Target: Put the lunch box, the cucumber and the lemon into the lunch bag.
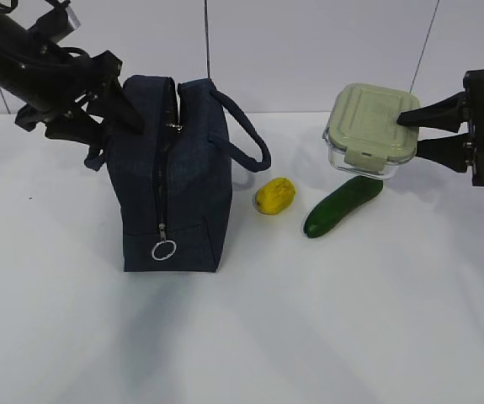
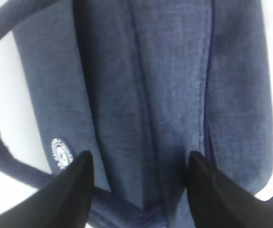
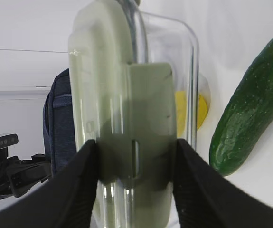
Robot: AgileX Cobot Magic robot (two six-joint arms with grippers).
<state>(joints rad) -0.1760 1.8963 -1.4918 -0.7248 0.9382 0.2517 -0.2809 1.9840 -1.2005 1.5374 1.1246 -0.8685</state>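
The navy lunch bag [image 1: 183, 181] stands upright at centre left, its top zipper parted. My left gripper [image 1: 124, 97] is at the bag's upper left corner. In the left wrist view its jaws [image 2: 138, 161] stand apart with a fold of the lunch bag [image 2: 174, 85] between them, not yet gripped. The lunch box [image 1: 370, 128], clear with a sage-green lid, hangs tilted on edge above the table, and my right gripper [image 1: 406, 135] is shut on its clip side [image 3: 136, 152]. The lemon [image 1: 274, 195] and the cucumber [image 1: 343, 206] lie on the table between bag and box.
A padded handle [image 1: 246, 139] loops out from the bag's right side toward the lemon. The zipper's silver ring pull [image 1: 164, 250] hangs low on the bag's front. The white table [image 1: 309, 337] stretches toward the front edge.
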